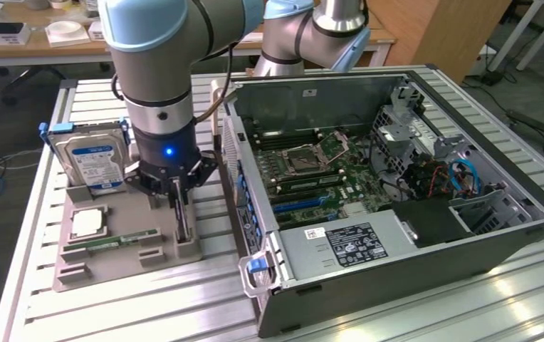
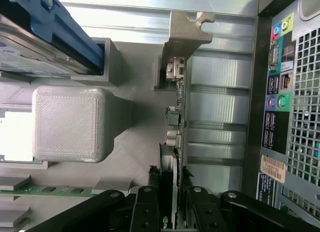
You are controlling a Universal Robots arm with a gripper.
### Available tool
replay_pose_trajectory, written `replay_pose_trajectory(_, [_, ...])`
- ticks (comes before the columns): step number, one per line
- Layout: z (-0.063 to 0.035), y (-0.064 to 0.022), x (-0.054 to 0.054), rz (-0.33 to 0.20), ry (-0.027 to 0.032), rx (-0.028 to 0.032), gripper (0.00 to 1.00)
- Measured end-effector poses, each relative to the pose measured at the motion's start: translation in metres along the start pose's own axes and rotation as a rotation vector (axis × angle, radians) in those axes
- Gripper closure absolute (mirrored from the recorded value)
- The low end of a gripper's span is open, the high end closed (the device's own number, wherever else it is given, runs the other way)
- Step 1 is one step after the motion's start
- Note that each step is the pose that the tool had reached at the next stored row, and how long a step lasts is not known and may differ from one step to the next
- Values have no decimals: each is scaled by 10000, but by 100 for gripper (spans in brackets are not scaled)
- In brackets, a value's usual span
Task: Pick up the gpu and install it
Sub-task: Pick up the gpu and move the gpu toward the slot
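The gpu (image 1: 184, 226) stands on its edge in a slot of the grey holder (image 1: 110, 267), at the holder's side nearest the computer case. My gripper (image 1: 179, 203) comes straight down over it. In the wrist view the gpu (image 2: 178, 117) appears edge-on, its silver bracket (image 2: 187, 32) at the far end. My gripper (image 2: 173, 214) straddles the card, and both black fingers (image 2: 147, 212) press against its sides. The card still sits in the holder slot.
An open computer case (image 1: 500, 235) lies on the exterior view's right, its motherboard (image 1: 320, 167) exposed. The holder also carries a blue-labelled hard drive (image 1: 92, 160), a processor (image 1: 87, 222) and a green memory stick (image 1: 110, 243). The case's rear port panel (image 2: 277, 102) is close beside the card.
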State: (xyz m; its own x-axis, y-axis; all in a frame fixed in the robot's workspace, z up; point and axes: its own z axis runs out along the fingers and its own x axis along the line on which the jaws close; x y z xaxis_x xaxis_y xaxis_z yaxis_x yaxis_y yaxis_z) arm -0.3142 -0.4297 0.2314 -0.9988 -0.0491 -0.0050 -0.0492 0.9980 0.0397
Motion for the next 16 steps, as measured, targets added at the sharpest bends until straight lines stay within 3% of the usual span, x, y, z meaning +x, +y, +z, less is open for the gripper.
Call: replay_pose_trajectory(16, [-174,7,-1,0,0,0,73])
